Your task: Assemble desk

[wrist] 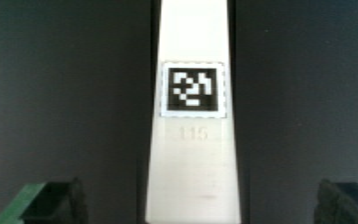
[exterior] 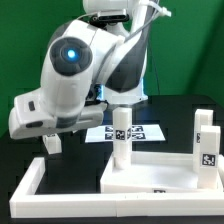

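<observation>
White border rail (exterior: 40,180) is lying nearest the exterior camera, framing the black tabletop (exterior: 80,165). Inside it, the rimmed desk panel (exterior: 150,178) is lying flat, with one leg (exterior: 121,135) standing upright near its far edge and more legs (exterior: 205,145) standing at the exterior view's right. Above, the pincer (wrist: 202,205) is hanging spread wide, its fingers (wrist: 48,203) flanking a tagged leg (wrist: 194,130) without touching it.

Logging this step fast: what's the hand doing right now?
Hand: open, holding nothing; fingers stand apart on either side of a white leg.
</observation>
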Tool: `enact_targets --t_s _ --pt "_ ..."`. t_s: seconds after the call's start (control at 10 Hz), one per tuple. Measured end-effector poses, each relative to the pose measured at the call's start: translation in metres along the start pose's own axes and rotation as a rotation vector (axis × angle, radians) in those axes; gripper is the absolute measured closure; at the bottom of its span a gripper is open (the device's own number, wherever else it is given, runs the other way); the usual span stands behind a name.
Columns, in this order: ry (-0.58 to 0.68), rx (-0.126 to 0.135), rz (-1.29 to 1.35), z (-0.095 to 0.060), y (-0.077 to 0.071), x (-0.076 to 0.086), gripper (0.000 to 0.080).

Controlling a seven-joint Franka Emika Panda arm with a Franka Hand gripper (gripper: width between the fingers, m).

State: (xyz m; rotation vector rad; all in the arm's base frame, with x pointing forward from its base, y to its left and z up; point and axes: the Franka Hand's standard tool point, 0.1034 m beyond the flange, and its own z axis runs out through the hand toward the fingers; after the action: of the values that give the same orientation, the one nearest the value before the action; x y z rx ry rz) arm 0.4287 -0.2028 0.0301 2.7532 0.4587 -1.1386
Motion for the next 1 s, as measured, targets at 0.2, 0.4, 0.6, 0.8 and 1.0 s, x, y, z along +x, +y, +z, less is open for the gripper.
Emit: enact_targets --t_s 0.2,0.4,0.6,0.8,1.0 --pt "-0.001 0.002 0.001 0.002 0.0 -0.001 0.0151" --pt "-0.001 0.002 0.001 0.002 0.0 -0.001 0.0151" --pt "-0.053 0.026 0.043 0.014 0.0 -0.007 0.0151" --pt "-0.11 0.041 0.089 0.028 -0.004 -0.011 0.0151" --pt "-0.095 0.033 0.113 0.029 -0.006 -0.01 0.0151"
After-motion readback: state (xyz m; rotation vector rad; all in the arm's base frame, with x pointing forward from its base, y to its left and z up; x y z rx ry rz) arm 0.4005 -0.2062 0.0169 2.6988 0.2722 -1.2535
